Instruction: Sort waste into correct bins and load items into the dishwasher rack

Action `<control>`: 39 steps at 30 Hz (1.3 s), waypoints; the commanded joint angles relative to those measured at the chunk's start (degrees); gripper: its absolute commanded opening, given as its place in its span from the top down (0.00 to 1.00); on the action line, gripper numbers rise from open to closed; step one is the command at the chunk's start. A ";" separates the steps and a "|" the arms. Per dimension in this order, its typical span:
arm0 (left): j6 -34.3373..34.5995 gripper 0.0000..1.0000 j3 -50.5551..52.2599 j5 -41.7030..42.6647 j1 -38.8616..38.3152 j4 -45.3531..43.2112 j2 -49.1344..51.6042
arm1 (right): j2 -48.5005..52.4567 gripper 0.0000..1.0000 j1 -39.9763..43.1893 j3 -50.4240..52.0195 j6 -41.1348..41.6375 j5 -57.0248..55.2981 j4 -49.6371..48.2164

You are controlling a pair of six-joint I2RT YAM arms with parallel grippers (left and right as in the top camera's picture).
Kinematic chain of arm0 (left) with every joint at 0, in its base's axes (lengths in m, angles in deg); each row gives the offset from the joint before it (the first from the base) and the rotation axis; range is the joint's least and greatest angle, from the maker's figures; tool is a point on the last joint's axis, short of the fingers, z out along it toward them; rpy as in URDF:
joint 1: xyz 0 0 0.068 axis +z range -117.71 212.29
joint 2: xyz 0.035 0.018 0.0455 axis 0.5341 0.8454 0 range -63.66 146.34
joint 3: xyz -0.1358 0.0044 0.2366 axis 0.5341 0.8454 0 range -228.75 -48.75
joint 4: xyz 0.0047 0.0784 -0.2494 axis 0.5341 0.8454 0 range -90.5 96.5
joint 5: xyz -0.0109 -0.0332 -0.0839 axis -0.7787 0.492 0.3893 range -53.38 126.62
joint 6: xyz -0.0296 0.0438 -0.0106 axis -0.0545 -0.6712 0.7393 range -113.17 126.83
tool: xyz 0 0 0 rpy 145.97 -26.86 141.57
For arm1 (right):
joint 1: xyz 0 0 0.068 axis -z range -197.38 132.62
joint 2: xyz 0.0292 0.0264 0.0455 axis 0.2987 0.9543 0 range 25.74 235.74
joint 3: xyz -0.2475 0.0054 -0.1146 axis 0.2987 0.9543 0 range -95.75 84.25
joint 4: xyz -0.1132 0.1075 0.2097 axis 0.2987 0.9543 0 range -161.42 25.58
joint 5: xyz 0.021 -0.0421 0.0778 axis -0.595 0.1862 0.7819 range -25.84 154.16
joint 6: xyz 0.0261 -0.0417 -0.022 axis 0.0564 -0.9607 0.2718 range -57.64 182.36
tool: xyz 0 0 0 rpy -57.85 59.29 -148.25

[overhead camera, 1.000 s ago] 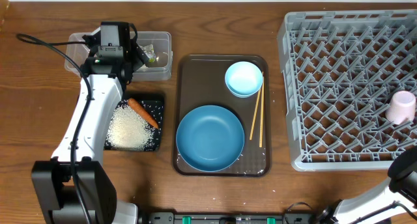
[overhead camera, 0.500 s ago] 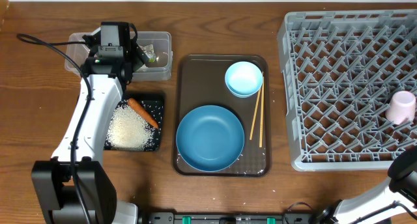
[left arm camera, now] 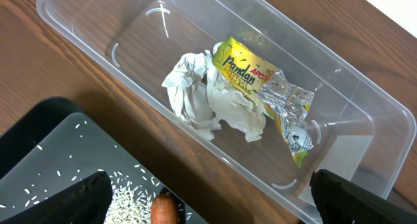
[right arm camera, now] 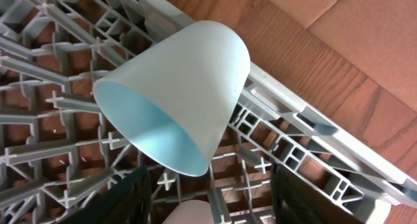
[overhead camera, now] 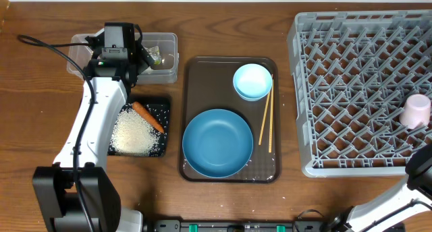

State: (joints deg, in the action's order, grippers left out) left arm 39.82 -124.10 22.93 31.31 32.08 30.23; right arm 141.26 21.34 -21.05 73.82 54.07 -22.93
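Observation:
My left gripper (left arm camera: 208,201) is open and empty, hovering over the near wall of the clear tub (left arm camera: 85,42); overhead it is at the top left (overhead camera: 137,63). The tub holds a crumpled white tissue (left arm camera: 208,100) and the yellow-green wrapper (left arm camera: 260,77). The black tray (overhead camera: 162,109) holds white rice (overhead camera: 133,134) and the orange carrot (overhead camera: 147,116). My right gripper (right arm camera: 212,198) is open and empty over the grey rack (overhead camera: 358,90). A white cup (right arm camera: 176,100) lies tilted on the pegs, and a second cup (right arm camera: 189,214) shows just below it.
The brown serving tray (overhead camera: 202,77) in the middle holds the big dark-blue bowl (overhead camera: 217,142), the small light-blue bowl (overhead camera: 252,81) and two wooden chopsticks (overhead camera: 267,121). The right arm (overhead camera: 422,175) comes in at the bottom right corner. A black cable (overhead camera: 47,46) loops at the far left.

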 commanded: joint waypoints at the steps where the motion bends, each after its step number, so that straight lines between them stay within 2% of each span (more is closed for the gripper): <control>1: -0.33 0.01 0.02 -0.31 0.00 -0.02 0.52 | 1.44 0.43 0.00 -0.66 -0.83 -0.90 -0.26; 8: -0.33 0.01 0.02 -0.31 0.00 -0.02 0.52 | 3.80 0.44 0.00 -0.66 -0.83 -1.60 -0.74; 11: -0.33 0.01 0.02 -0.31 0.00 -0.02 0.52 | 3.87 0.48 0.00 -0.66 -0.83 -3.50 -1.05; 15: -0.33 0.01 0.02 -0.31 -0.02 -0.02 0.52 | 3.87 0.63 0.00 -0.66 -0.96 -6.67 -0.94; 19: -0.33 0.01 0.02 -0.31 0.00 -0.02 0.52 | 3.85 0.86 -0.02 -0.66 -1.49 -6.88 -0.72; 22: -0.33 0.01 0.02 -0.31 0.00 -0.02 0.52 | 3.52 0.99 -0.07 -0.68 -1.42 -6.86 -0.22; 27: -0.33 0.01 0.02 -0.31 0.00 -0.02 0.52 | 0.90 0.99 -0.94 -0.74 -1.25 -6.88 0.70; 34: -0.33 0.01 0.02 -0.31 -0.02 -0.02 0.52 | -7.89 0.99 -3.48 -0.74 -0.59 -8.09 3.34; 39: -0.33 0.01 0.02 -0.31 0.00 -0.02 0.52 | -10.54 0.99 -8.17 -0.72 4.46 -17.05 9.20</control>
State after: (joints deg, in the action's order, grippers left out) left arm 39.82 -124.10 22.93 31.31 32.08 30.23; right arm 132.26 16.51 -21.09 74.15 44.61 -16.13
